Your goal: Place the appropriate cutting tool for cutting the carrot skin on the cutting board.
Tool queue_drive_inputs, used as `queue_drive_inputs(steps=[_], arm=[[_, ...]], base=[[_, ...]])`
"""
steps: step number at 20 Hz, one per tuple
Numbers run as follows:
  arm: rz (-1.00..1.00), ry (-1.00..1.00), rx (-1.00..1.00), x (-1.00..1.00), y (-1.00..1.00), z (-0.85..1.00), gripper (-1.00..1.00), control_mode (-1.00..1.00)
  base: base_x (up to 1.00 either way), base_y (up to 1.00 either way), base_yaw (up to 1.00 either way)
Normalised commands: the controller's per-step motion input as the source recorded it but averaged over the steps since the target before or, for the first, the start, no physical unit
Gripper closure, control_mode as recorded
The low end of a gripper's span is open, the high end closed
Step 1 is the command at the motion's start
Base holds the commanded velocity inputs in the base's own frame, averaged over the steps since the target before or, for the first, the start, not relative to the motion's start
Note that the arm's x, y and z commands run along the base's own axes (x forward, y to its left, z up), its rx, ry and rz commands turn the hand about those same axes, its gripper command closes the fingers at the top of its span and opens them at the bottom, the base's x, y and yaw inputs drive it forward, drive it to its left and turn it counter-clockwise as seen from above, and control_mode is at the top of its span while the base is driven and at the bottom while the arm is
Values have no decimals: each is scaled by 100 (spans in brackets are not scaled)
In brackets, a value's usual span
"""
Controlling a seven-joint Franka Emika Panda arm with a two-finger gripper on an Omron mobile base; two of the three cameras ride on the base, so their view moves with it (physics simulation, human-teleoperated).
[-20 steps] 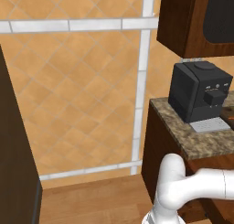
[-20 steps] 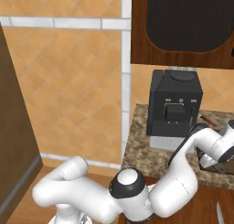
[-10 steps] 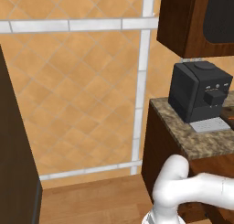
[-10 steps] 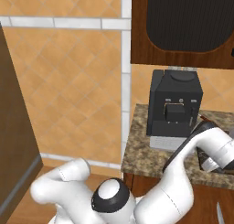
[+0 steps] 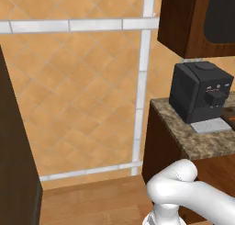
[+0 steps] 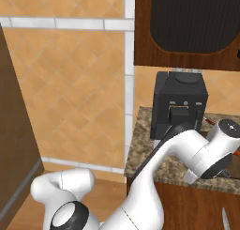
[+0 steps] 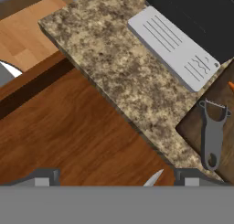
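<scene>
A grey peeler (image 7: 212, 137) lies flat on the dark brown cutting board (image 7: 194, 122) at the right edge of the hand view. An orange carrot tip (image 7: 231, 86) shows just beyond it. My gripper (image 7: 116, 177) is open, its two fingertips (image 7: 44, 176) far apart with nothing held between them. It hovers over the wooden cabinet front below the counter edge, apart from the peeler and to its left. In the right base view my wrist (image 6: 224, 137) hangs over the counter's right part, and the fingers are hidden behind it.
A black coffee machine (image 6: 180, 102) stands on the granite counter (image 7: 114, 67), its grey drip tray (image 7: 171, 47) close to the board. Dark wall cabinets (image 6: 187, 27) hang above. A pale pointed sliver (image 7: 153, 178) shows between my fingertips; what it is I cannot tell.
The arm's lower links have swung round and the elbow has moved down and left in the right base view. The wrist stays over the counter's right part. The kitchen has not shifted.
</scene>
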Motion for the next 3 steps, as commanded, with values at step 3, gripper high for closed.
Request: queue_drive_inputs(steps=[3], arm=[[20,0,-21,-37,100,30,-100,-100]], base=[[0,0,0]])
